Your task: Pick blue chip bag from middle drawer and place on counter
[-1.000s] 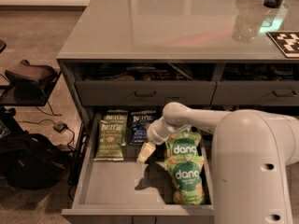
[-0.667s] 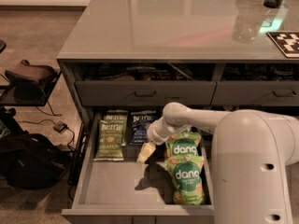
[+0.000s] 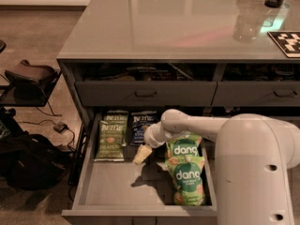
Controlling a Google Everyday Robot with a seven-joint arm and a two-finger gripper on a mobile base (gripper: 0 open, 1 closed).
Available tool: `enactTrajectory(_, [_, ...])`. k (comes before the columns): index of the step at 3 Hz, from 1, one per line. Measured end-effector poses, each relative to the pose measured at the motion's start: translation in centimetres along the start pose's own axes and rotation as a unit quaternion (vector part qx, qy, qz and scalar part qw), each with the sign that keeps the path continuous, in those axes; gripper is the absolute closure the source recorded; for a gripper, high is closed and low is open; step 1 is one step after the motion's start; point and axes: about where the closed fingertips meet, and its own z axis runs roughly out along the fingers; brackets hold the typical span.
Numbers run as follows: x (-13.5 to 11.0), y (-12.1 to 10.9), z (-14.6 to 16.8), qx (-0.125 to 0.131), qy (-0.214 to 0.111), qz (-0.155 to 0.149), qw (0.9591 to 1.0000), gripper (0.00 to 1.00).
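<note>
Several snack bags are lying in the open middle drawer (image 3: 117, 186). The blue chip bag (image 3: 142, 127) is sitting toward the back, between a green jalapeno bag (image 3: 111, 136) and two dang bags (image 3: 189, 179). You are working the reach step: the gripper (image 3: 142, 154) is hovering inside the drawer, just in front of the blue bag's near edge and apparently not holding it. You cannot tell whether it is spread or closed. The next move is likely calling for a short advance toward the back and a descent onto the blue bag, clearing both neighbours, before any lift to the counter (image 3: 164, 27).
</note>
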Motion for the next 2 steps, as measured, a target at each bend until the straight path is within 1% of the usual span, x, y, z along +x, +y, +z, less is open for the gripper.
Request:
enactTrajectory(1, [-1.2, -1.6, 0.6, 0.028, -0.025, -0.01, 0.9993, 0.0])
enactTrajectory(2, [-1.4, -3.3, 0.2, 0.065, -0.052, -0.002, 0.9965, 0.0])
